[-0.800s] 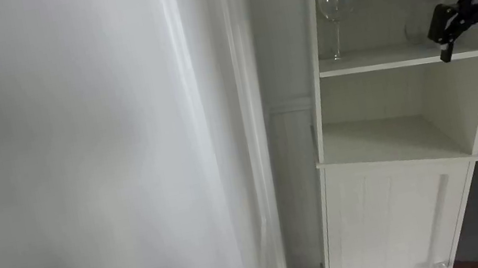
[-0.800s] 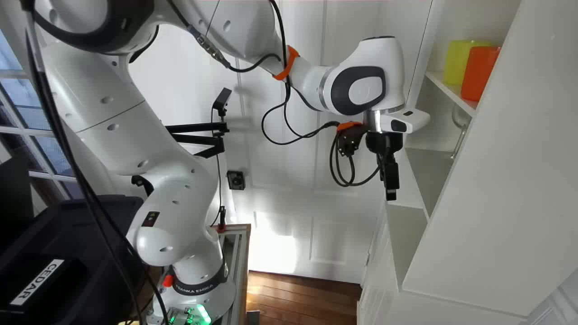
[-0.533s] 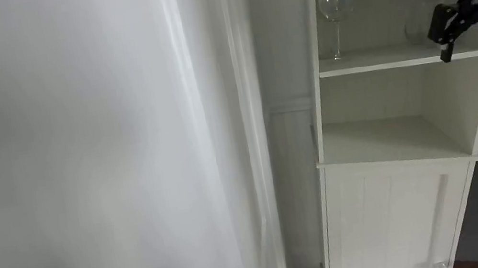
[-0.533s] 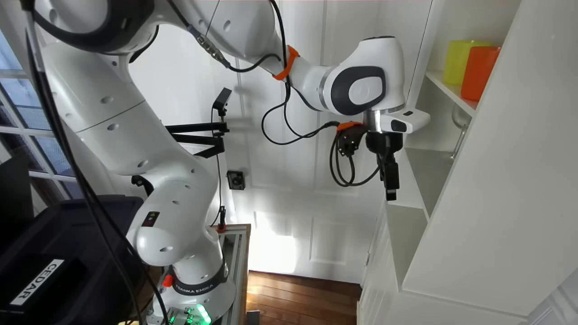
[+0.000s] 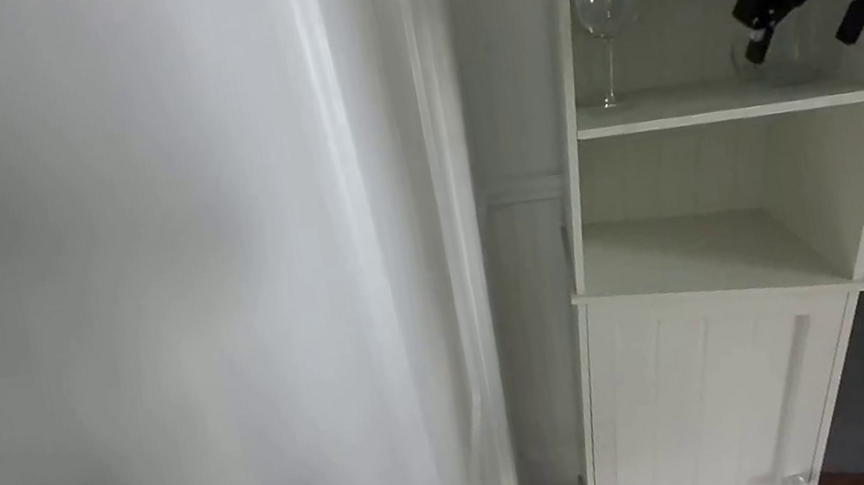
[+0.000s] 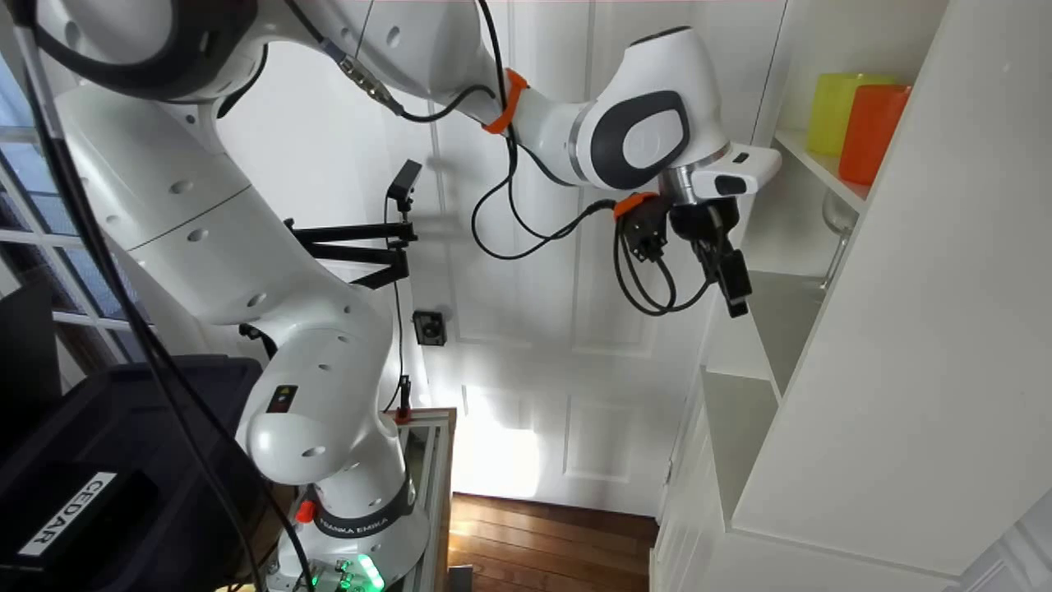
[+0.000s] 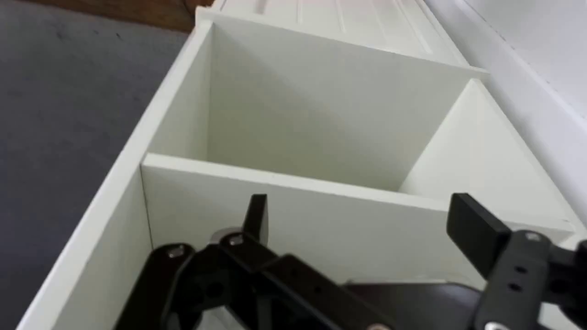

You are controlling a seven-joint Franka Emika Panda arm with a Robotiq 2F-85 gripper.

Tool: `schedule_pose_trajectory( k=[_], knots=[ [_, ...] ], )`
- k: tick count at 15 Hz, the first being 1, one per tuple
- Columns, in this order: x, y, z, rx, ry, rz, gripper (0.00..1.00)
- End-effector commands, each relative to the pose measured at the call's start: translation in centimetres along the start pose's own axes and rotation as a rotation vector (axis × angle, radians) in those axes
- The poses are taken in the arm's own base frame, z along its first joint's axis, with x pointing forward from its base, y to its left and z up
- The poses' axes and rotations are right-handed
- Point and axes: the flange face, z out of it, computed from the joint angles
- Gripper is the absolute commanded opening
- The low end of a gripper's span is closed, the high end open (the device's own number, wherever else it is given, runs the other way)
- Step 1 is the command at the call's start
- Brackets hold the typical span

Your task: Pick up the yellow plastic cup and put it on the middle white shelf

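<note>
In an exterior view I have brought the gripper (image 5: 803, 41) up and leftward at the frame's upper right; its fingers (image 5: 756, 50) now appear above the front edge of the middle white shelf (image 5: 733, 113), which one tip overlapped before; more of the clear glass tumbler (image 5: 791, 66) shows between them; in an exterior view the white wrist (image 6: 653, 136) has risen and tipped, fingers slanting to lower right; the cable loop (image 6: 659, 312) has shifted up and rightward.

In an exterior view, "CEDAR" is printed in black on a white label (image 6: 67, 514) on a black box (image 6: 136, 496). "FRANKA EMIKA" is lettered in white on the dark band (image 6: 370, 524) round the robot arm (image 6: 316, 432) near its foot. The small black sticker (image 6: 281, 399) higher up cannot be read.
</note>
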Motion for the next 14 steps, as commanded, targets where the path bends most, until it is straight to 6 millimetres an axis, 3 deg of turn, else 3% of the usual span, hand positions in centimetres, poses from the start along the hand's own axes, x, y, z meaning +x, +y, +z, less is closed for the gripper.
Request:
schedule_pose_trajectory(
  k=[1,4,13,14],
  knots=[
    [0.2,-0.9,-4.5,0.119,0.058,-0.065,1.00],
    [0.2,-1.1,-7.2,0.204,0.014,-0.085,1.00],
    [2.0,1.6,-16.2,0.175,-0.133,0.020,1.00],
    [1.6,1.1,-14.1,0.149,-0.125,-0.013,1.00]
  ],
)
